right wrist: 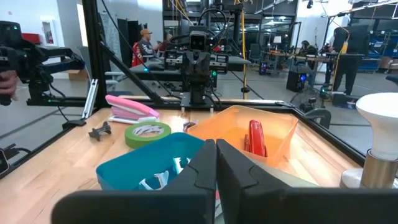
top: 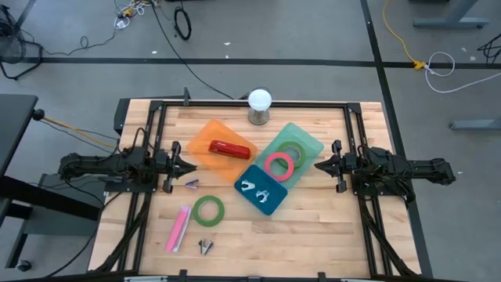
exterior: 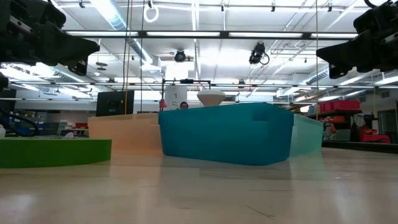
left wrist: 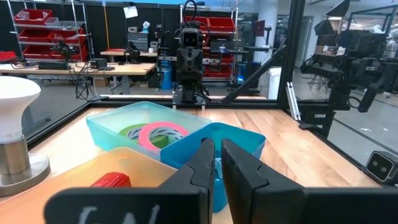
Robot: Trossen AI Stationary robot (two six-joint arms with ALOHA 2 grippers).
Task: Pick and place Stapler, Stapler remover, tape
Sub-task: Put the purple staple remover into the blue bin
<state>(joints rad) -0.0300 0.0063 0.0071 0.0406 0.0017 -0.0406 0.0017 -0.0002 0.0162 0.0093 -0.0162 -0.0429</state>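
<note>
Left gripper [top: 190, 166] and right gripper [top: 318, 165], both closed and empty, flank the trays. Red stapler [top: 229, 149] lies in the orange plastic tray [top: 202, 141]. Pink stapler [top: 179, 229], green tape roll [top: 208, 211] and two staple removers [top: 192, 184] lie on open wooden table [top: 313, 235].

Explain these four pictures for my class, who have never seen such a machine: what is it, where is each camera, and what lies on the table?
It is a robot with two dark arms at a wooden table. One camera looks straight down, one sits at table height, and one rides on each wrist. The left gripper and right gripper wait at the sides, fingers together, holding nothing. An orange tray holds a red stapler. A light green tray holds pink tape and green tape. A blue tray holds staple removers. Loose on the wood lie a green tape roll, a pink stapler and two more removers. A white bulb-shaped lamp stands at the back.
</note>
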